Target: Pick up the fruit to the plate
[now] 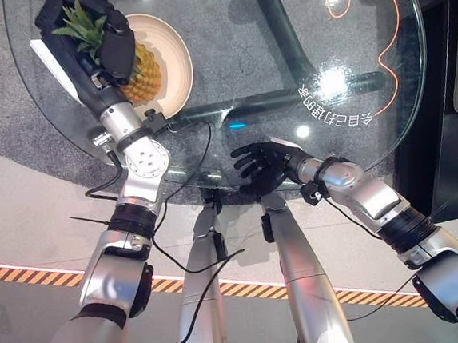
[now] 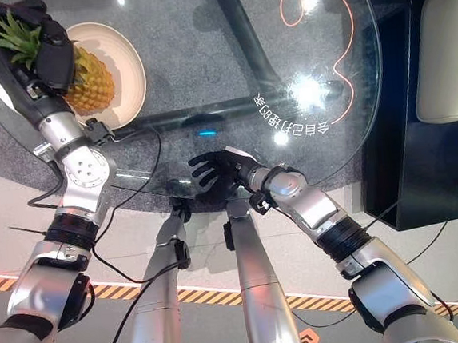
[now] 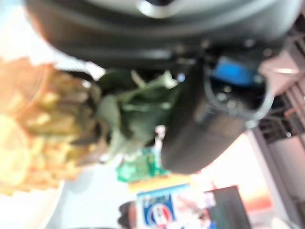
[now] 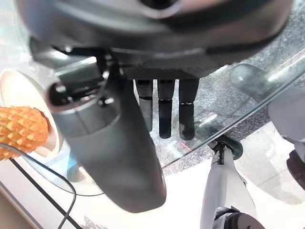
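Fingers (image 2: 47,63) of the left hand (image 1: 110,45): dark, curled round the green leafy crown of the orange-yellow scaled pineapple (image 1: 142,76), which is held fast. Pineapple: lies over the round cream plate (image 1: 172,52) at the far left of the round clear glass desk (image 1: 284,62); whether its body is resting on the plate cannot be told. Step in hand, as judged: placing, near its end. Next move, as judged: the fruit is to be settled fully on the plate, the grip loosened, and the hand lifted clear of the leaves. Right hand (image 1: 262,164): idle at the desk's near edge, fingers (image 4: 164,112) straight, nothing held.
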